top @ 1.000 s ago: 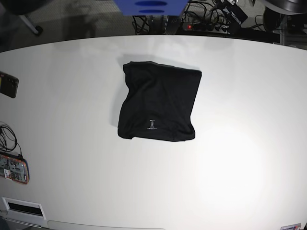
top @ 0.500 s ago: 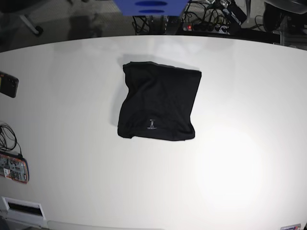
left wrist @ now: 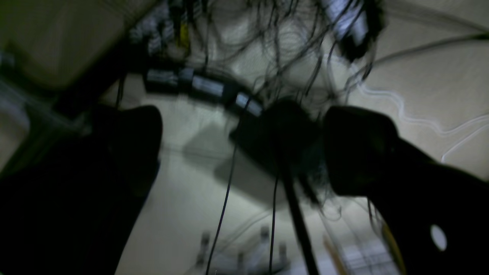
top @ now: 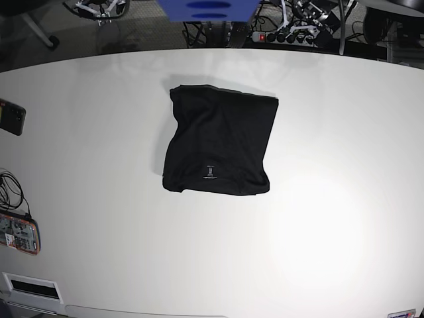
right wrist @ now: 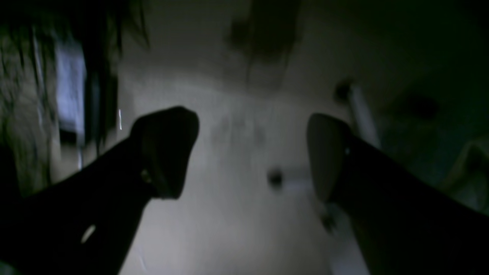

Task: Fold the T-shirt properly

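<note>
The T-shirt [top: 218, 142] lies folded into a compact black rectangle on the white table [top: 331, 199], a little behind its middle, with a tiny pale mark [top: 210, 172] near its front edge. Neither gripper touches it. In the left wrist view my left gripper [left wrist: 244, 130] is open and empty, its dark fingers [left wrist: 355, 145] spread over a blurred floor with cables. My right gripper [right wrist: 248, 131] is likewise open and empty above a dim floor. In the base view only pale arm parts [top: 99, 8] [top: 301, 10] show beyond the table's far edge.
A dark phone [top: 12, 116] lies at the table's left edge, with black cables [top: 10, 189] and an orange device [top: 18, 232] nearer the front. Behind the table are a blue object [top: 207, 8] and a power strip [top: 285, 36].
Pale arm parts have come into view beyond the table's far edge on both sides. The T-shirt has not moved.
</note>
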Available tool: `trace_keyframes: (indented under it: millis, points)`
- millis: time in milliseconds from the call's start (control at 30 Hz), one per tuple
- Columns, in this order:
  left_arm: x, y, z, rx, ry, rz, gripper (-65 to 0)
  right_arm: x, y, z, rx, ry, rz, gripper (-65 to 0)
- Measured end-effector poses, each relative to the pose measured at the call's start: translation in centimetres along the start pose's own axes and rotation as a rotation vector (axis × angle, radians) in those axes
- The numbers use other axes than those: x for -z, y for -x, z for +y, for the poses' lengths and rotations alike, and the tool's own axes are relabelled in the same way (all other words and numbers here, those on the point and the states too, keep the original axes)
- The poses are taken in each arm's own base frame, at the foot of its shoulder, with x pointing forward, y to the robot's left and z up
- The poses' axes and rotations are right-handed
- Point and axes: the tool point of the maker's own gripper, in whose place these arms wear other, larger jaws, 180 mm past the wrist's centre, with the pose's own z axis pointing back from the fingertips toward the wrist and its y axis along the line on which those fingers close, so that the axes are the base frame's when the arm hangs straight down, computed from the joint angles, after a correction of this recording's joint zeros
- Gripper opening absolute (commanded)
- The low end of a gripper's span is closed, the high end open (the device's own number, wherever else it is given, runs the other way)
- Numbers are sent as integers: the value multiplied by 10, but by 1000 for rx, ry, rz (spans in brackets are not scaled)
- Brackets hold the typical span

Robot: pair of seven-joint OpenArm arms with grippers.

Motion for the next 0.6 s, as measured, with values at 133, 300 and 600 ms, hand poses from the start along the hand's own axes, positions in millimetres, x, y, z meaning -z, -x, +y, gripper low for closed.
trace_keyframes:
  millis: [133,300,600]
  points:
    - [0,0,-3,22,10,100,-6,11,10,9,-203,-72,246,-193]
    - [1,-6,-10,179,20,146,-6,30,-49,52,-194,-110,212,-193]
    - [-1,-19,4,217,-6,143,-6,44,-103,28,162,-18,146,-193]
